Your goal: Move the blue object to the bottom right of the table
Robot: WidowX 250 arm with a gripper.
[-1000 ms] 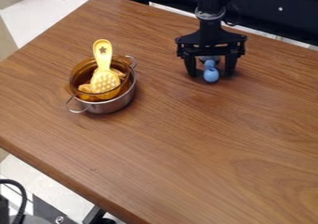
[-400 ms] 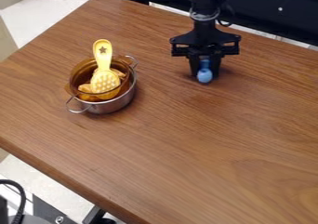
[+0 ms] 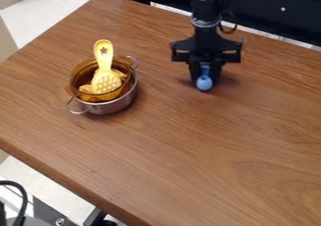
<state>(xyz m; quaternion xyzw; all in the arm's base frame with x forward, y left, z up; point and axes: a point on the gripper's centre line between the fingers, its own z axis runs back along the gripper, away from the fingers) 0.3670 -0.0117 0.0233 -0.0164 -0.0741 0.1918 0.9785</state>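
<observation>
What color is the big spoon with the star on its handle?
Yellow spoon, in the camera view.

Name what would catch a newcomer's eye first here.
The yellow spatula stands out, leaning in an amber pot set in a metal pot, left on the brown table. Next comes the small blue object, between the fingers of the black gripper near the far edge.

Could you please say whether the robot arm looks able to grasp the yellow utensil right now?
Probably not: its end effector is shut around the blue object, though the yellow utensil's handle sticks up unobstructed.
</observation>
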